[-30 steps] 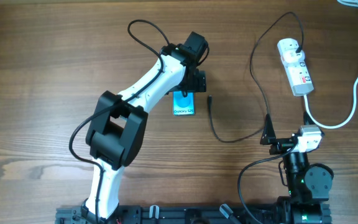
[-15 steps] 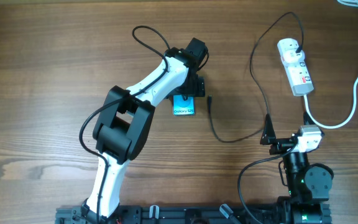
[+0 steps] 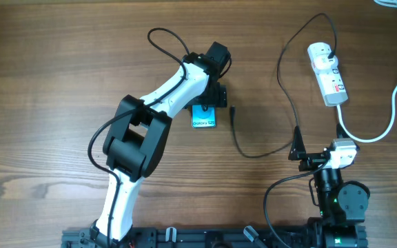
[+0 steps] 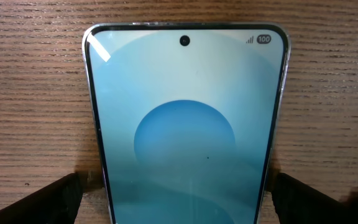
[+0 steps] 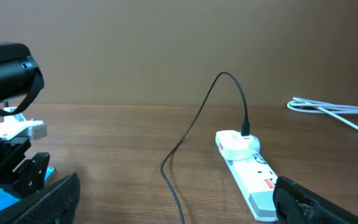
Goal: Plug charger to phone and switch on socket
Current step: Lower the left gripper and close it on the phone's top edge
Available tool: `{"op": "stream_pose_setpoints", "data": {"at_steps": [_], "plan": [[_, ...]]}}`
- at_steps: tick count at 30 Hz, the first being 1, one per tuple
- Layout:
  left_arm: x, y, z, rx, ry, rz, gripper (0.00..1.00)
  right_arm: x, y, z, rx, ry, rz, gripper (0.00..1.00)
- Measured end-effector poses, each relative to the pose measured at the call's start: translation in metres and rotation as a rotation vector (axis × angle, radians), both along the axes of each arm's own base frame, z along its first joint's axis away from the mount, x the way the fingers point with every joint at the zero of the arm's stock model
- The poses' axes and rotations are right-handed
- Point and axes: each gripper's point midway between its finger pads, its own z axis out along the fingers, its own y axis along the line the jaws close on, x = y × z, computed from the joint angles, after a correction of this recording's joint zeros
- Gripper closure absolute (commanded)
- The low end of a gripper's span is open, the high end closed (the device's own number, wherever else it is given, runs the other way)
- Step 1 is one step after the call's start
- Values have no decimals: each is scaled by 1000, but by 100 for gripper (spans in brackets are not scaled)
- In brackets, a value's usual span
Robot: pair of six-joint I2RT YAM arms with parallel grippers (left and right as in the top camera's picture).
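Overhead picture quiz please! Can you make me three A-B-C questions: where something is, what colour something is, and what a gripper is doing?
1. Where is the charger tip?
A) on the table beside the phone
B) plugged into the phone
C) held in a gripper

2. What colour is the socket?
A) green
B) white
C) black

3. The right gripper is:
A) shut on the phone
B) shut on a cable
C) open and empty

Answers: A, the tip lies loose next to the phone. B, its casing is white. C, its fingers are spread with nothing held between them.
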Motion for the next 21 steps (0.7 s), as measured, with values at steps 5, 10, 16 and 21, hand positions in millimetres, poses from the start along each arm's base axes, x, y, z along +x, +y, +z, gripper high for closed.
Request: {"op": "stream_pose_setpoints", "data": {"at_steps": [5,10,16,21], "plan": [[0,0,0,0,0,-2,7,0,0,0,0,0,0,0],[0,0,0,1,0,-8,15,0,0,0,0,0,0,0],[0,0,0,1,0,-9,22,0,0,0,0,0,0,0],[0,0,0,-1,1,-9,27,0,0,0,0,0,0,0]]}}
